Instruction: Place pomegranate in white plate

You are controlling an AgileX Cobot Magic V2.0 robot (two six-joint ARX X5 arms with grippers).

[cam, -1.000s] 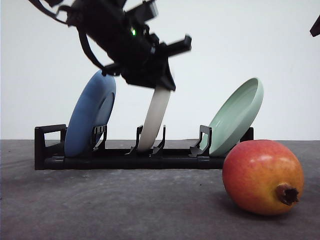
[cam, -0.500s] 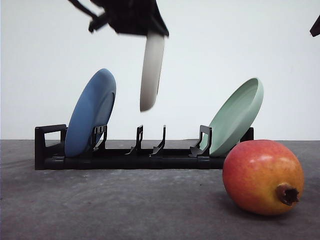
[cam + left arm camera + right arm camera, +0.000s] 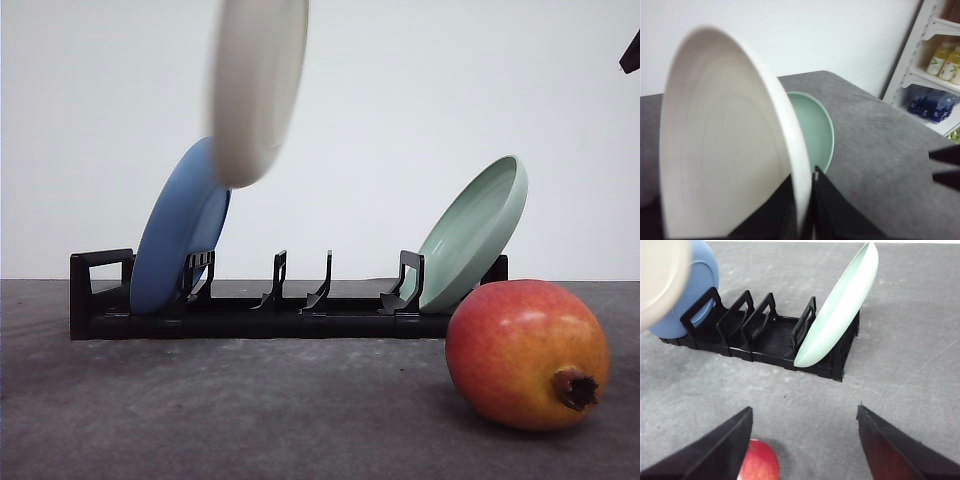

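Note:
The white plate [image 3: 255, 90] hangs tilted in the air above the rack's left part, its lower edge in front of the blue plate's top. In the left wrist view my left gripper [image 3: 803, 176] is shut on the white plate [image 3: 725, 140] at its rim, one finger on each face. The pomegranate [image 3: 525, 355], red shading to orange, lies on the grey table at the front right, its crown stub toward the right. In the right wrist view my right gripper [image 3: 805, 440] is open above the table, with the pomegranate [image 3: 757, 462] just inside one finger.
A black dish rack [image 3: 250, 315] stands across the table's middle. A blue plate [image 3: 180, 235] leans in its left slot and a pale green plate [image 3: 475, 230] in its right slot; the middle slots are free. A shelf with bottles [image 3: 940, 75] stands beyond the table.
The white plate has been lifted out of the rack's middle slot, risen, and moved left. The left arm has gone up past the front view's top edge. The pomegranate has not moved.

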